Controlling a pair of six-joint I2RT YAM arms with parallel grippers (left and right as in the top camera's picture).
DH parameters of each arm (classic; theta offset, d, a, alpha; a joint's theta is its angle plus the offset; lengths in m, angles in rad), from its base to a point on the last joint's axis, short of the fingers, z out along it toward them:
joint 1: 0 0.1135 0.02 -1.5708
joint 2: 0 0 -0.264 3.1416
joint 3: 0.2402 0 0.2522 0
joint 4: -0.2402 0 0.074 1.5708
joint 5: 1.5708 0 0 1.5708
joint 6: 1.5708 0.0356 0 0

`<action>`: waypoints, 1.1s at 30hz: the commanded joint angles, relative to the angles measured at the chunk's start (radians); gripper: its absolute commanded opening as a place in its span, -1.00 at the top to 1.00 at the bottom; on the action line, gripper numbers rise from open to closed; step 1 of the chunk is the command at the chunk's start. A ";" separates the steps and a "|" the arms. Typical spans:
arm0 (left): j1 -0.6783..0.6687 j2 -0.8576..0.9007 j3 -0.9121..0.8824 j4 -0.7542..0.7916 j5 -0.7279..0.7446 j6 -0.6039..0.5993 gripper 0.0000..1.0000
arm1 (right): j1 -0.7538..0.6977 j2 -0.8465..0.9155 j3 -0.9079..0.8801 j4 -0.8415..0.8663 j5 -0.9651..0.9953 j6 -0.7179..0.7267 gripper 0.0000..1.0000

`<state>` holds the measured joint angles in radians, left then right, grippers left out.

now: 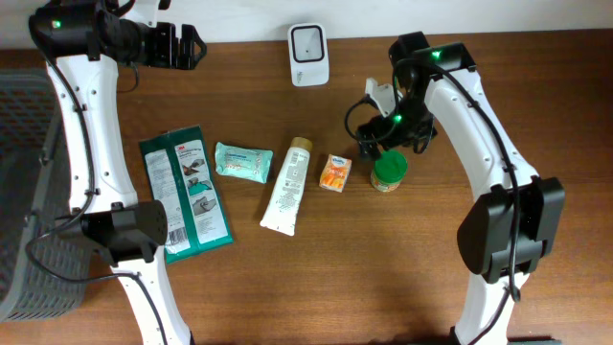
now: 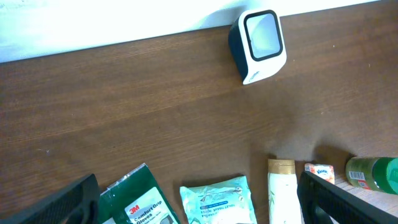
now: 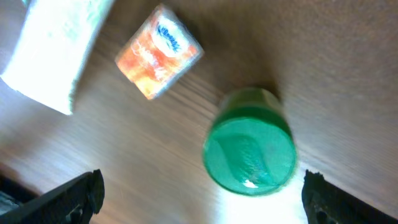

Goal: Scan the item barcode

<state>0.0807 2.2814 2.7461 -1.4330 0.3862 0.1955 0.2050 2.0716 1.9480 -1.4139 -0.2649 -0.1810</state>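
The white barcode scanner (image 1: pixel 308 55) stands at the table's back edge and also shows in the left wrist view (image 2: pixel 260 43). A small jar with a green lid (image 1: pixel 389 172) stands upright on the table. My right gripper (image 1: pixel 381 149) hovers just above and behind it. In the right wrist view the green lid (image 3: pixel 250 149) sits between and ahead of the wide-apart fingers, untouched; the right gripper (image 3: pixel 202 199) is open and empty. My left gripper (image 1: pixel 187 45) is at the back left, open and empty (image 2: pixel 199 211).
A row of items lies left of the jar: an orange tissue pack (image 1: pixel 335 172), a white tube (image 1: pixel 286 187), a teal wipes pack (image 1: pixel 243 162) and a green glove package (image 1: pixel 185 193). A grey basket (image 1: pixel 29 192) stands at the left edge.
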 commanded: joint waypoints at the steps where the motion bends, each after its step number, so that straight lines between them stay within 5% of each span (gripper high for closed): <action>1: 0.001 -0.010 0.008 -0.001 0.011 0.019 -0.98 | -0.003 -0.002 0.007 0.039 -0.135 0.140 -0.96; 8: 0.001 -0.010 0.008 -0.001 0.011 0.019 -0.98 | 0.002 -0.002 -0.024 0.058 0.094 0.557 -0.97; 12: 0.001 -0.010 0.008 -0.001 0.011 0.019 -0.99 | 0.011 -0.002 -0.086 0.090 0.169 0.647 -0.97; 27: 0.001 -0.010 0.008 -0.001 0.011 0.019 -0.99 | 0.011 -0.001 -0.187 0.172 0.203 0.550 -0.91; 33: 0.001 -0.010 0.008 -0.001 0.011 0.019 -0.99 | 0.011 -0.001 -0.251 0.231 0.157 0.443 -0.64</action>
<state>0.0811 2.2814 2.7461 -1.4334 0.3862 0.1955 0.2073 2.0716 1.7222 -1.1931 -0.0971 0.3275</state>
